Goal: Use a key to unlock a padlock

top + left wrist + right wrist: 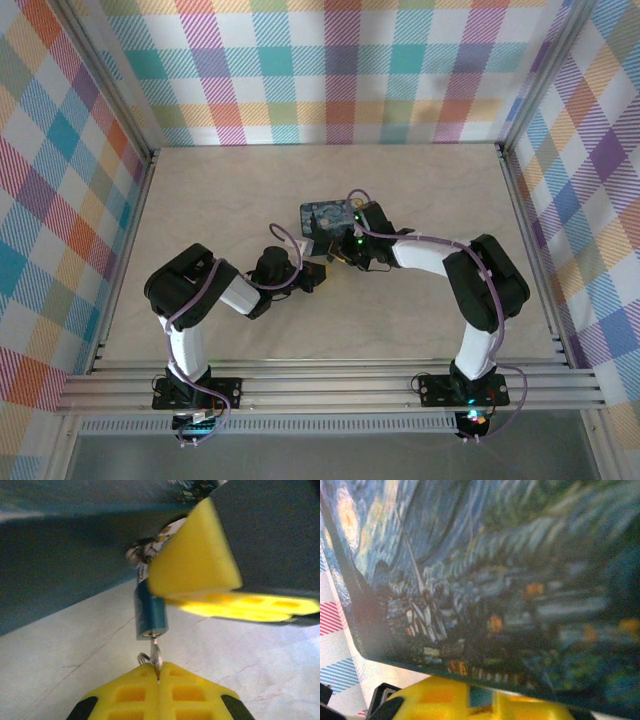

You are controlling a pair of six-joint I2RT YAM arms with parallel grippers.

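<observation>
Key (156,656) seated in the lower end of the padlock (150,611), its head gripped between the shut fingers of the left pincer (158,676). The padlock, a small blue body, hangs over the desk (70,655) at the edge of the tin (60,545). Silvery parts at its top meet that edge, but how they join cannot be told. The right pincer (165,586) is still closing on the padlock's upper end, any contact hidden behind a yellow pad. Step in hand: turning the key. The turn should run about the key's own axis, with the wrist in line with the blue body. Side pull would bend the thin blade or swing the padlock. The right pincer should resist the twist until the shackle springs.
</observation>
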